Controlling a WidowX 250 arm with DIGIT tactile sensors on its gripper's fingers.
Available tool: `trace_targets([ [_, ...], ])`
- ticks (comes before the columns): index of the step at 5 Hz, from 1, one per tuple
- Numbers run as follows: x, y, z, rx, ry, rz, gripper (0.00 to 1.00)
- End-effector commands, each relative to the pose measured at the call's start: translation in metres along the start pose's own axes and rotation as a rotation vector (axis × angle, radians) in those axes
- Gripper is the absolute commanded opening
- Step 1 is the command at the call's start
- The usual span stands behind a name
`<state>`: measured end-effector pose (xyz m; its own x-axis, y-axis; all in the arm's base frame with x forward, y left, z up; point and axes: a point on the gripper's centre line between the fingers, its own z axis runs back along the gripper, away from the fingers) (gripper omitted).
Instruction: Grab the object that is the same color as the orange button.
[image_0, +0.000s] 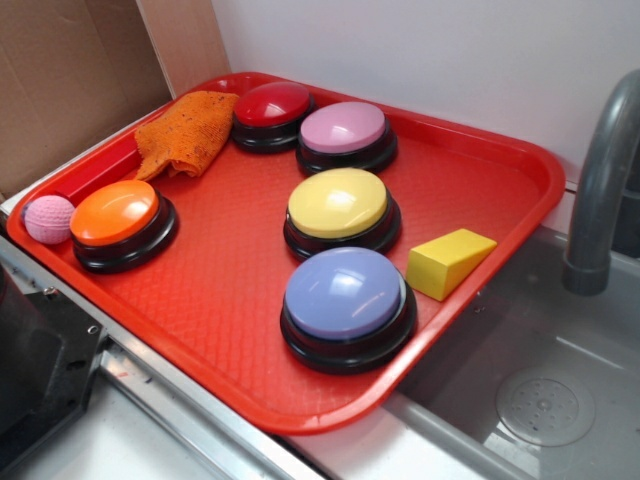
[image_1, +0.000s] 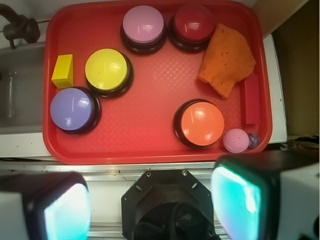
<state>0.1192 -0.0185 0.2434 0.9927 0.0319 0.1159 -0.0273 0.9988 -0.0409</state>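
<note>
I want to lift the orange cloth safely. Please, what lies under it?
The orange cloth lies on the red tray, touching the red block. Anything beneath it is covered.

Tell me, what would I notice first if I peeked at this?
Five big shiny dome buttons on a bright red tray: red and pink at the back, yellow in the middle, purple in front, and the orange button beside a small pink ball. An orange cloth lies crumpled beside the red button.

Cloth (image_0: 183, 133) on tray (image_0: 235, 300), well behind dome button (image_0: 115, 213).
</note>
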Motion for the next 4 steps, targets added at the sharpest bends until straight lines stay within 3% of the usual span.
trace_targets([
  [1, 0.0, 0.0, 0.0, 0.0, 0.0, 0.0, 1.0],
  [2, 0.019, 0.016, -0.022, 0.042, -0.024, 0.067, 1.0],
  [4, 0.051, 0.058, -0.063, 0.192, -0.093, 0.167, 1.0],
])
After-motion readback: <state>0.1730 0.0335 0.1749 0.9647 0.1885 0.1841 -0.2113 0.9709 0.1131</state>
